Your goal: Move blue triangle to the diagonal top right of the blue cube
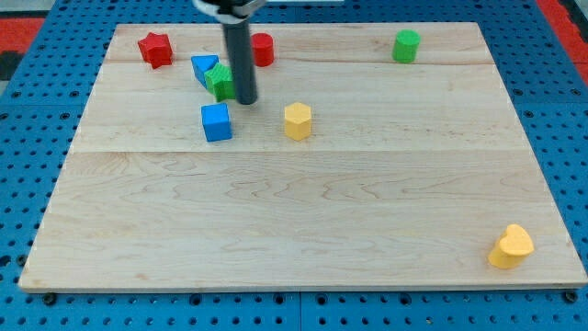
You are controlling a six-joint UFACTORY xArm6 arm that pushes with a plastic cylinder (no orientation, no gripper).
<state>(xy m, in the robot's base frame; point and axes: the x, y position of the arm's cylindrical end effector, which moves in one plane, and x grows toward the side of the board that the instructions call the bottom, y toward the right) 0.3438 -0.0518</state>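
Note:
The blue triangle [203, 68] lies near the board's top left, touching a green star-shaped block [220, 82] on its lower right. The blue cube [217, 121] sits just below them. My tip [246, 100] rests on the board right beside the green block's right edge, above and to the right of the blue cube. The rod hides part of the red cylinder behind it.
A red star [155, 49] sits at the top left, a red cylinder [263, 49] right of the rod, a green cylinder [406, 45] at the top right, a yellow hexagon [297, 120] near the middle, a yellow heart-like block [511, 246] at the bottom right.

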